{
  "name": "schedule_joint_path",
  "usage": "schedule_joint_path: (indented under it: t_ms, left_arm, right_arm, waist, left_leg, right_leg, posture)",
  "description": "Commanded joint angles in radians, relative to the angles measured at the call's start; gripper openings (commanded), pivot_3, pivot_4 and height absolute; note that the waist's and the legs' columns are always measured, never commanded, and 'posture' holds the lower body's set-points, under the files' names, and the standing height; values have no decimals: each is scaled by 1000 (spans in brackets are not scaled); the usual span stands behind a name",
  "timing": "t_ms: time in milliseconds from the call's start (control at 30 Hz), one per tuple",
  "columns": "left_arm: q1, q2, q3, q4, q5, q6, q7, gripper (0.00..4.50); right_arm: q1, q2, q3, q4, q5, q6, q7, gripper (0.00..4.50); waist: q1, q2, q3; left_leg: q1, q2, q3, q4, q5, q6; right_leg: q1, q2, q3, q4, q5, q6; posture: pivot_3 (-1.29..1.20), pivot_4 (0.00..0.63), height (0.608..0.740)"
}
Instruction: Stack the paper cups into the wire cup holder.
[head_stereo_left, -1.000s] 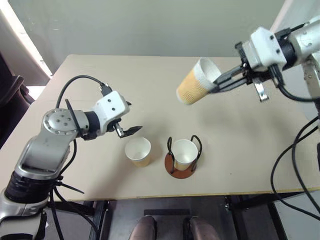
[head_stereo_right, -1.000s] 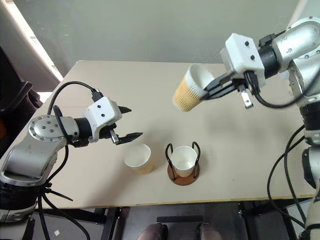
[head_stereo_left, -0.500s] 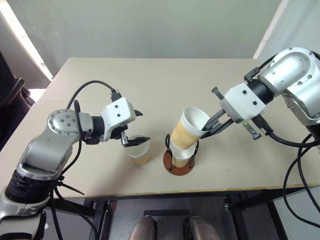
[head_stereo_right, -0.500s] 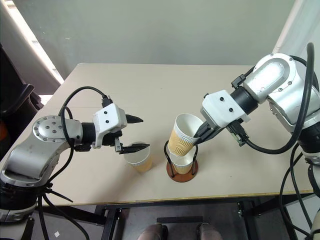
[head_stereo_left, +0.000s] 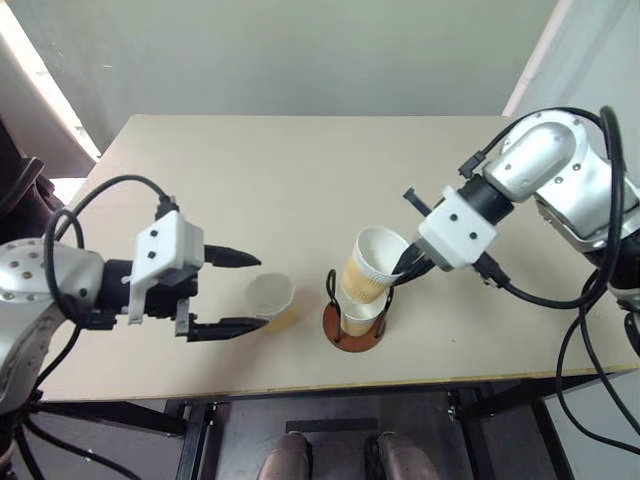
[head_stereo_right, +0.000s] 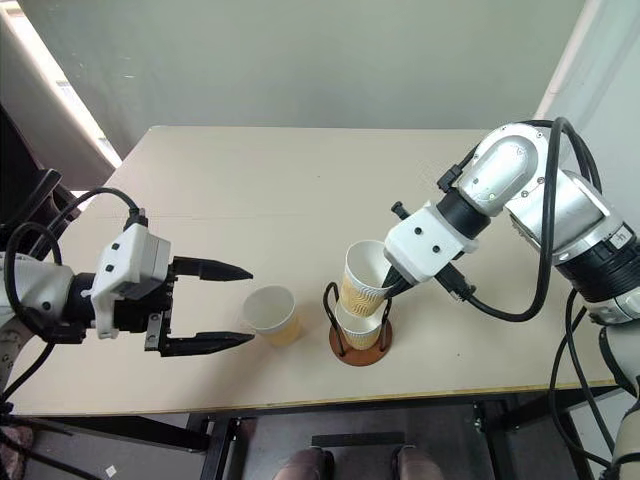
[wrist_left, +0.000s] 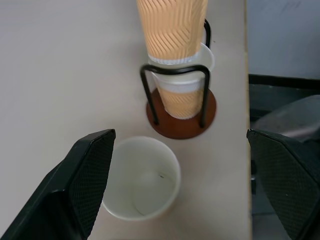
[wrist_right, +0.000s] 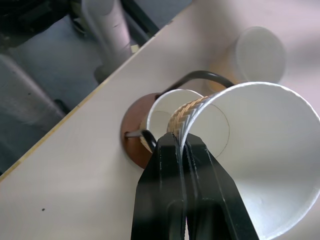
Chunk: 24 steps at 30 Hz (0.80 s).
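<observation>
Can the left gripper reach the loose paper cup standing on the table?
Probably yes. The left gripper is open, its fingers above and just short of the white-rimmed tan paper cup, with nothing between. The wire cup holder stands clear beside it.

Left gripper (wrist_left: 182, 185) fingers (wrist_left: 87, 172) spread wide, nothing between them touching. Empty paper cup (wrist_left: 141, 178) upright on table (wrist_left: 60, 65), just off the near finger. Wire cup holder (wrist_left: 181, 112) at the cup's 1 o'clock, near table edge, holding one cup (wrist_left: 182, 95); a second cup (wrist_left: 172, 30) sits tilted in it.
</observation>
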<state>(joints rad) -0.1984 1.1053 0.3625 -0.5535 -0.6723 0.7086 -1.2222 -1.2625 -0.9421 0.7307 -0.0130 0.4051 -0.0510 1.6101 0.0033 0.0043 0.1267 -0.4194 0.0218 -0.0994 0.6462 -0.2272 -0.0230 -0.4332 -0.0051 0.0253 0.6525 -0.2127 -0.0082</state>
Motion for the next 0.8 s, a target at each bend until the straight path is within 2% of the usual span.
schedule_joint_path:
  t_ms: [33, 200, 233, 300, 533, 667, 700, 800]
  left_arm:
    - [19, 20, 45, -34, -20, -6, 7, 4500]
    - [40, 36, 91, -27, -28, -2, 13, 4500]
    - [46, 40, 103, -22, -27, -1, 11, 4500]
    - [56, 43, 115, -19, -32, -1, 13, 4500]
    - [43, 59, 71, 29, -10, -40, -1, 4500]
    - [-53, 96, -42, 162, 75, -117, -19, 4500]
    - [-90, 101, -86, 205, 111, -138, -18, 4500]
    - [-296, 68, -297, 336, 223, -210, -78, 4500]
  right_arm:
    - [-21, 2, 3, -28, 7, -27, 4, 38]
    - [-23, 39, 3, -11, -24, -50, 4, 38]
    - [-26, 40, 6, -8, -26, -51, 4, 212]
    - [-30, 39, 13, -6, -26, -45, 4, 631]
    - [-33, 36, -27, 1, -29, 6, 4, 2957]
    - [-13, 37, -165, 37, 20, 154, 3, 4292]
    - [0, 44, -207, 41, 52, 207, -11, 4455]
    - [109, 65, -428, 9, 315, 512, -165, 4455]
  waist:
    - [0, 0, 0]
    - [-2, 0, 0]
    - [-3, 0, 0]
    - [-3, 0, 0]
    - [-3, 0, 0]
    - [1, 0, 0]
    - [1, 0, 0]
    - [12, -3, -2]
  left_leg:
    - [0, 0, 0, 0, 0, 0]
    - [1, 1, 0, 0, 0, 0]
    - [0, 1, 0, 0, 0, 0]
    - [0, 1, 1, 0, -1, -1]
    - [1, 2, 1, 0, -1, -2]
    - [0, 2, 1, 0, -1, -2]
    - [0, 2, 1, 0, 0, -3]
    - [0, 2, 0, 0, 1, -5]
  right_leg:
    - [0, 0, 0, 0, 0, -1]
    - [-1, 0, 0, 2, 0, -2]
    - [-2, 0, 0, 4, -1, -3]
    - [-3, 1, 0, 5, -2, -4]
    - [-4, 1, 0, 8, -3, -6]
    - [-5, 1, 0, 9, -3, -7]
    - [-5, 1, 0, 9, -3, -7]
    - [-5, 1, 0, 9, -3, -7]
  posture:
    - [0, 150, 740]
    - [0, 150, 740]
    - [0, 150, 740]
    - [0, 150, 740]
    - [0, 150, 740]
    - [0, 150, 740]
    - [0, 150, 740]
    - [0, 150, 740]
